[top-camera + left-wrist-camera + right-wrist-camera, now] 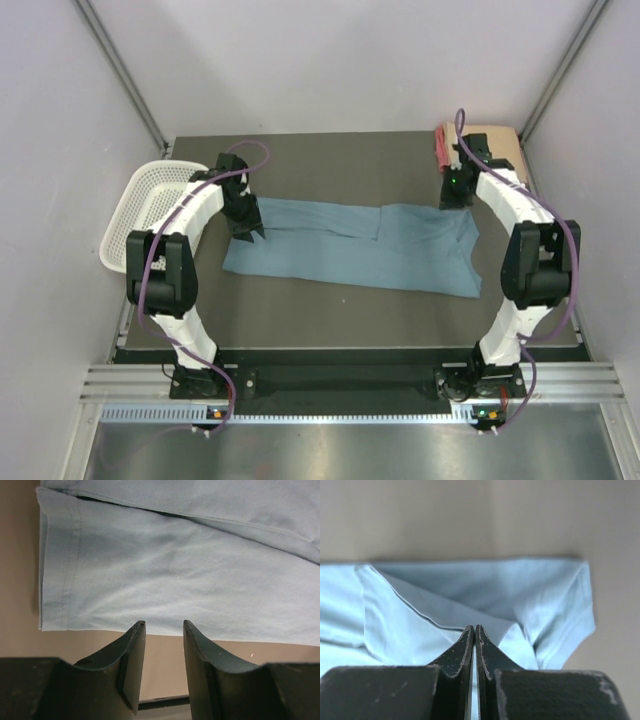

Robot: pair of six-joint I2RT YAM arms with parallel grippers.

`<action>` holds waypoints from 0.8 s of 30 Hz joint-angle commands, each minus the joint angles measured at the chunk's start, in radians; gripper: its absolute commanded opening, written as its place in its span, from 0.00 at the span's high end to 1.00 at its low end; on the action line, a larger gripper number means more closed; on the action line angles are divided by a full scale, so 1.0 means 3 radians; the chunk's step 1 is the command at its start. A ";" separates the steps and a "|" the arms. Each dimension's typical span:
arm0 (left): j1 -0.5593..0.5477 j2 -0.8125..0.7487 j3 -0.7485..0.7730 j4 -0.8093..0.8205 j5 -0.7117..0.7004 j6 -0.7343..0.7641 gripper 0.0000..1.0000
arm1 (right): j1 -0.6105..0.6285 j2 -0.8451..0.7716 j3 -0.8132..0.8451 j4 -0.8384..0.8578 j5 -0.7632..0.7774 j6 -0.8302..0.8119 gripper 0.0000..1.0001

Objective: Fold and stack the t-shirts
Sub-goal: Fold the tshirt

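Note:
A large dusty blue-grey t-shirt (360, 248) lies spread flat across the middle of the table, partly folded lengthwise. My left gripper (245, 230) hovers at its left end. In the left wrist view this gripper (163, 625) is open, its tips just over the shirt's hemmed edge (150, 580), with the edge and bare table between the fingers. My right gripper (455, 198) is at the shirt's back right corner. In the right wrist view its jaws (475, 628) are pressed together on a thin fold of the blue-grey cloth (470, 590). Folded pink-red (443, 148) and peach t-shirts (500, 146) lie at the back right.
A white plastic mesh basket (135, 205) stands off the table's left edge, beside the left arm. Grey walls close in on both sides and the back. The dark table top (330, 165) shows behind and in front of the shirt.

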 commanded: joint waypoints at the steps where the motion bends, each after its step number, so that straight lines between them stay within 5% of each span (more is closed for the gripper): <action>1: 0.0016 -0.0116 -0.0023 0.0086 0.0067 -0.0028 0.59 | 0.0042 -0.0261 -0.0215 -0.0037 -0.0097 0.0072 1.00; 24: 0.0011 -0.0193 -0.0172 0.0132 0.0093 -0.0075 0.59 | 0.0134 -0.1135 -0.1023 -0.0369 -0.0215 0.0261 1.00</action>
